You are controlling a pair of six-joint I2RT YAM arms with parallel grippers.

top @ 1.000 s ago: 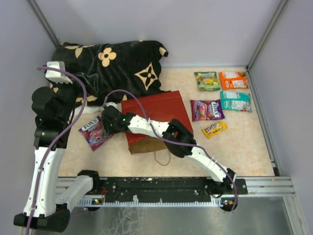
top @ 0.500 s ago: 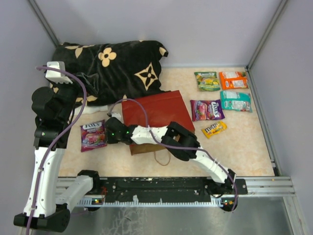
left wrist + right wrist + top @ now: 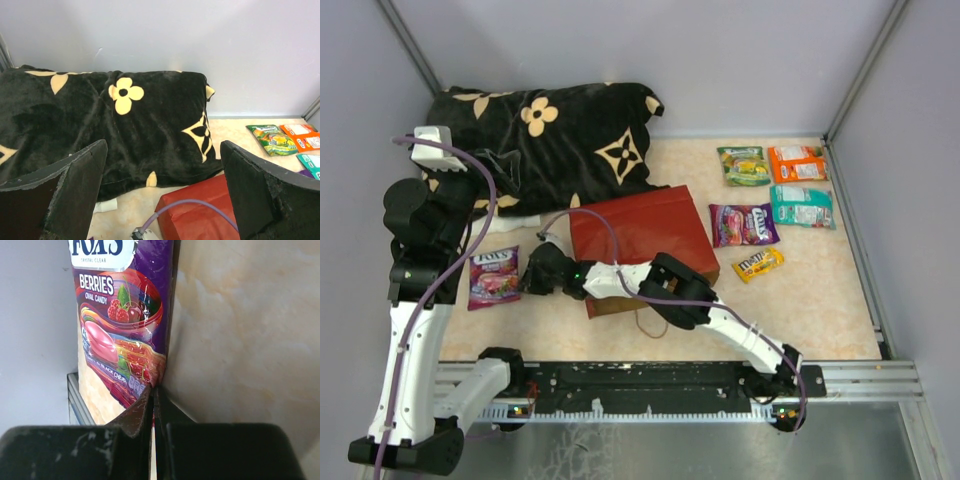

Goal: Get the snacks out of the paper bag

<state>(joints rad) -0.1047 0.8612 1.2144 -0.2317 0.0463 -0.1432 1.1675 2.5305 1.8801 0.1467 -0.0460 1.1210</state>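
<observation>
The red paper bag (image 3: 642, 240) lies flat mid-table, its brown mouth and handles toward the near edge; it also shows in the left wrist view (image 3: 200, 212). My right gripper (image 3: 528, 279) reaches left of the bag and is shut on the bottom edge of a purple Fox's berries packet (image 3: 492, 276), seen close up in the right wrist view (image 3: 120, 320). My left gripper (image 3: 160, 200) is open and empty, raised at the far left over the pillow's near edge. Green (image 3: 745, 165), orange (image 3: 796, 163), teal (image 3: 802, 206), purple (image 3: 743, 224) packets and the yellow M&M's pack (image 3: 758, 263) lie right of the bag.
A black flower-patterned pillow (image 3: 550, 135) fills the back left, also in the left wrist view (image 3: 100, 115). A small white scrap (image 3: 105, 205) lies by its near edge. Grey walls enclose the table on three sides. The right arm's purple cable (image 3: 610, 235) arcs over the bag.
My right gripper has carried the purple Fox's packet leftward and nearer, away from the bag toward the left arm. The left arm has not moved.
</observation>
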